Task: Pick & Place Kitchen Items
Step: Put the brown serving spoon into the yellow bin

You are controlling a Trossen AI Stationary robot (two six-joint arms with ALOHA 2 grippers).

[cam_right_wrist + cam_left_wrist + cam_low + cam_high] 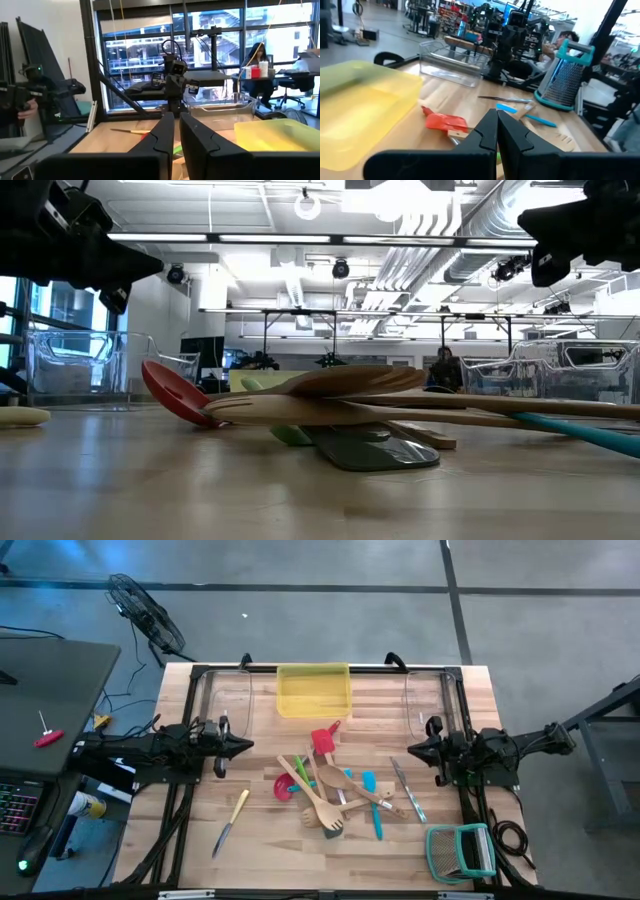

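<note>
**Two sets of fingers empty, utensils heaped in front of the yellow tray**

Left fingers (485, 135): pressed together, nothing between them, hovering to the left of the yellow tray (313, 692) and a little nearer the front.
Right fingers (155, 140): a narrow slit apart, nothing in the gap, hovering to the right of the tray, level with the left pair.

Kitchen items, all lying on the desk (260, 860):
- Red spatula (324, 740) closest to the tray, just in front of it.
- Further forward of the tray, a crossed heap of wooden spoons (320, 805), with a red ladle (283, 788) on its left side and a blue spatula (372, 802) on its right.
- Metal knife (405, 788) beside the heap, front-right of the tray.
- Yellow-handled knife (232, 820) alone, front-left of the tray, well apart from the heap.

Clear bins (225, 690) flanking the tray on both sides. Teal-framed box grater far to the front-right of the tray.
</note>
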